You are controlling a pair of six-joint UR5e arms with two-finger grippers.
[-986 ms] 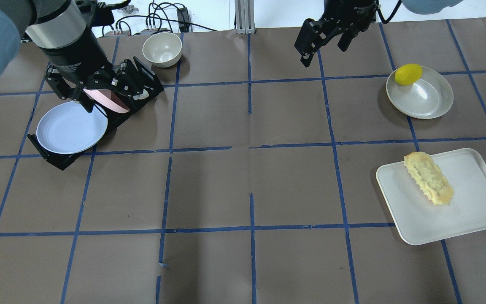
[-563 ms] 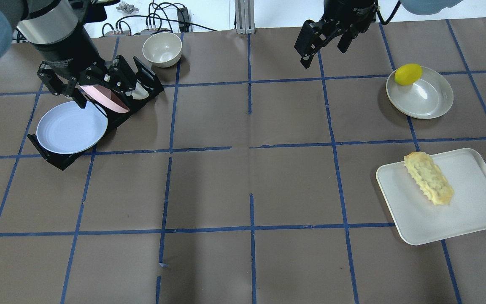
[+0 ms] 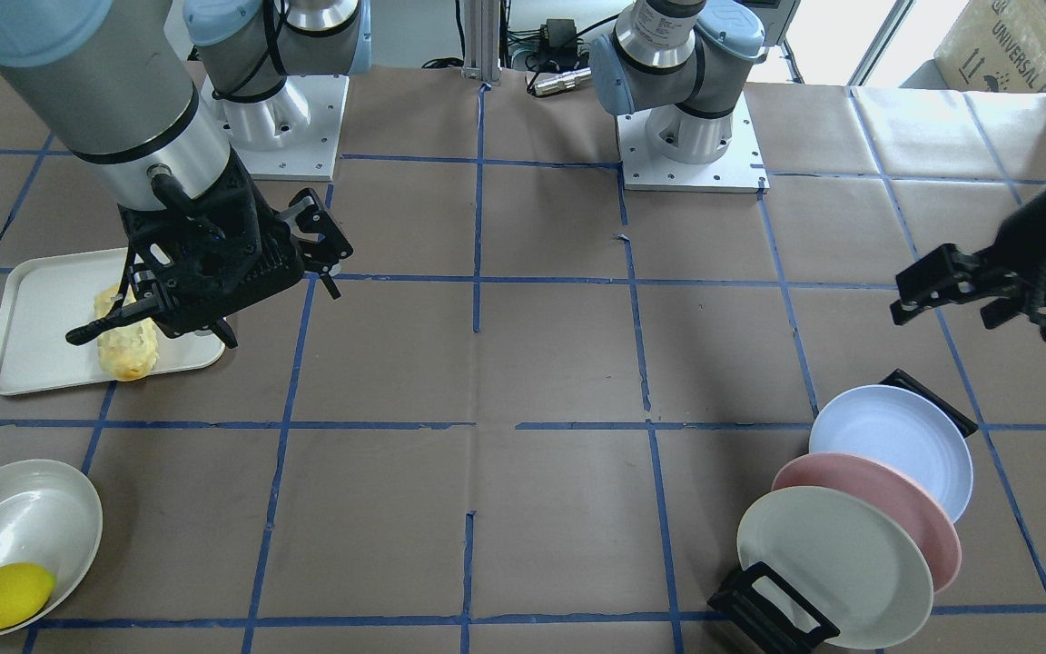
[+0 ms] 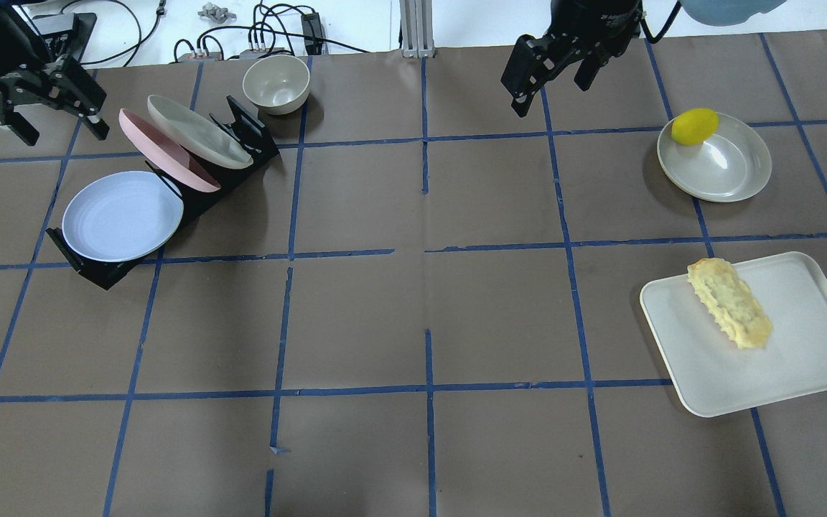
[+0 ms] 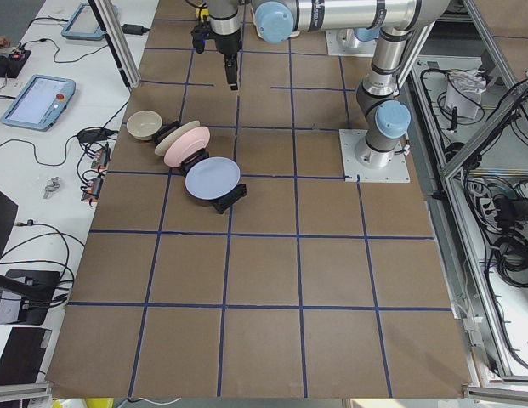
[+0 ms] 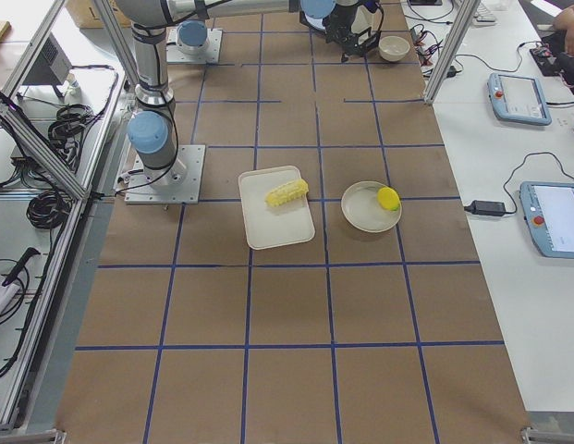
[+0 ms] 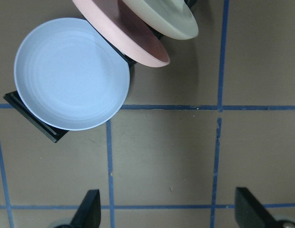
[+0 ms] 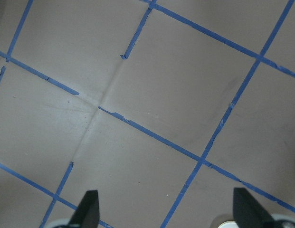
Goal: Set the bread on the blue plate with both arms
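**Two awkward grabs before bread meets plate**

Closest in the overhead view, lower right, the bread [image 4: 729, 304] lies slantwise on a white tray [image 4: 801, 359], with nothing touching it. It looks soft and knobbly. I'd guess a hard pinch would dent it, and a grip near one end would let it swing or drop. The tray looks light, so a dragging finger might shove it along.

Further back, at middle left, the blue plate [image 4: 123, 215] leans in the end slot of a black rack [image 4: 94, 271]. The pink plate [image 4: 162, 152] is just behind it and a cream plate [image 4: 198, 131] behind that. There's only a thin rim to hold. A shallow bite could slip, and pulling at an angle might tip the rack or knock the pink one loose.

Farthest, along the top edge, both claws hang clear of everything. The left gripper [image 4: 63, 129], upper left, has its fingers spread and empty. The right gripper [image 4: 552, 97], top, right of centre, likewise gapes with nothing in it. Its way down to the bread passes the lemon [image 4: 695, 126] in its dish [image 4: 733, 179], which a careless sweep could clip.
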